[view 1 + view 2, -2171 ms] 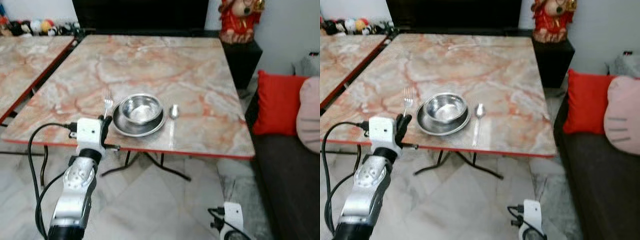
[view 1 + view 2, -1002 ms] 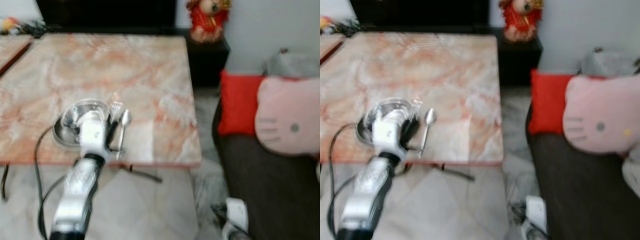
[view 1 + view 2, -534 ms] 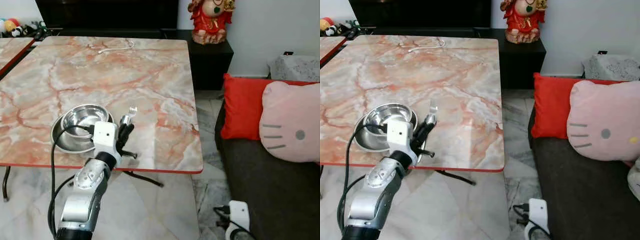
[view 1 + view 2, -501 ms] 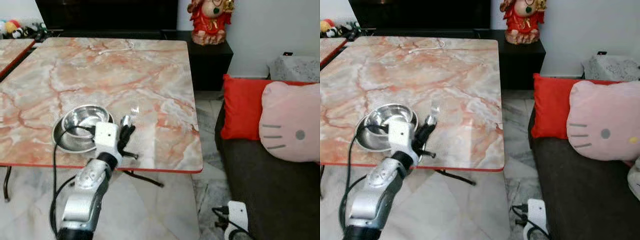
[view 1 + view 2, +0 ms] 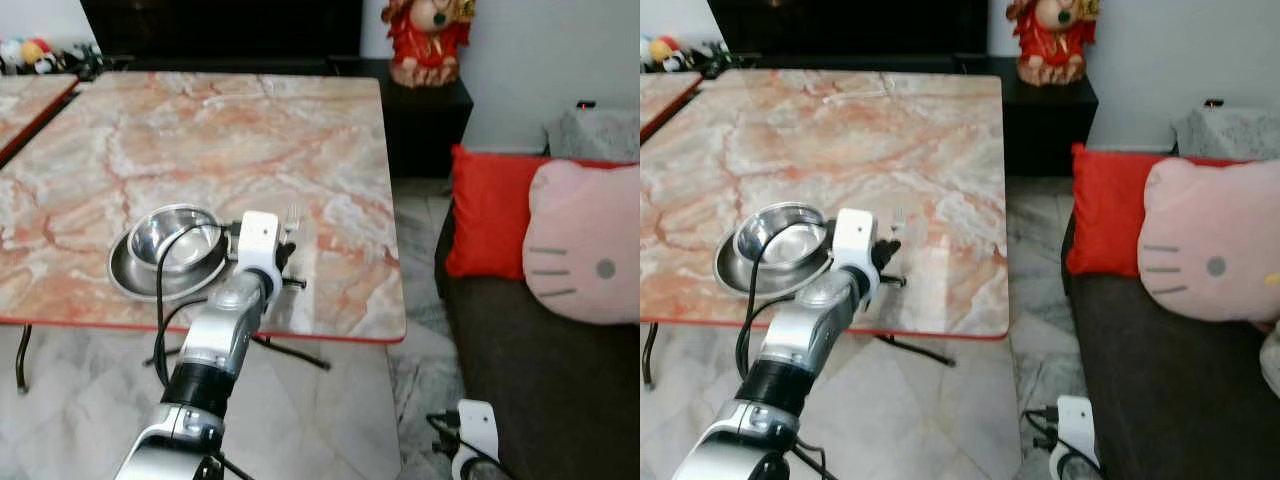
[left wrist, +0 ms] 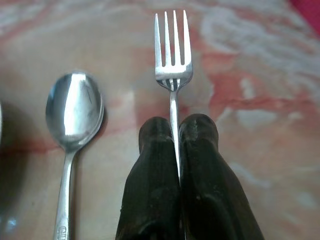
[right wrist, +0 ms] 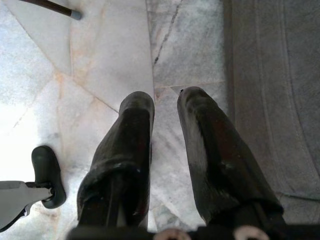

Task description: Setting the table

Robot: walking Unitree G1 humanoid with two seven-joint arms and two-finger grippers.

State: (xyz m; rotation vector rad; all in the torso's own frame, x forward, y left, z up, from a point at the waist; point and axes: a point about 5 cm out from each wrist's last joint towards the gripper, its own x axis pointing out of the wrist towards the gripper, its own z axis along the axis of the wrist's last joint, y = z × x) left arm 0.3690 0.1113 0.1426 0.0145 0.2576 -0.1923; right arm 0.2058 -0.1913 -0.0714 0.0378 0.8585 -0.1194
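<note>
A steel bowl (image 5: 178, 235) sits in a steel plate (image 5: 130, 275) near the front edge of the marble table (image 5: 200, 130). My left gripper (image 5: 283, 250) reaches over that edge just right of the plate, shut on the handle of a fork (image 6: 173, 55). The fork's tines (image 5: 292, 215) point away from me, low over the tabletop. In the left wrist view a spoon (image 6: 74, 107) lies on the table beside the fork, handle toward me. My right gripper (image 7: 165, 107) hangs low over the floor tiles with its fingers apart and nothing between them.
A dark sofa (image 5: 540, 380) stands right of the table with a red cushion (image 5: 490, 210) and a pink cat-face cushion (image 5: 585, 255). A red figurine (image 5: 430, 40) stands on a black cabinet behind. A white cable (image 5: 855, 95) lies at the table's far side. A second marble table (image 5: 25, 105) is at left.
The camera turned right. My left gripper carried the fork from the plate's left side to its right side, and in the last half second reached farther over the table beside the spoon.
</note>
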